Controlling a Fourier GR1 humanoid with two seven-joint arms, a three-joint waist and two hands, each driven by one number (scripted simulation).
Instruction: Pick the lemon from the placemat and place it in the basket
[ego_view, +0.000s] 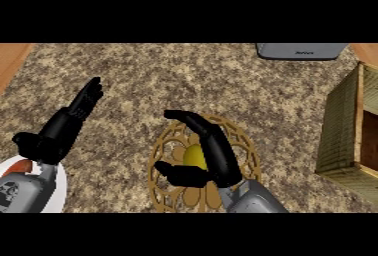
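Observation:
The yellow lemon (194, 156) lies on a round, tan openwork placemat (164, 150) in the lower middle of the head view. My right hand (210, 162) is over the placemat, fingers bent to the left above the lemon and thumb pointing left just below it; the lemon sits in the gap, partly hidden, and the fingers are not closed round it. The woven olive basket (341, 130) stands at the right edge, cut off by the frame. My left hand (63, 127) rests open at the left, fingers pointing up.
A grey appliance (301, 51) sits at the counter's far edge, upper right. A white plate (57, 186) shows at the lower left under my left forearm. Wooden counter borders show at the upper left and upper right corners.

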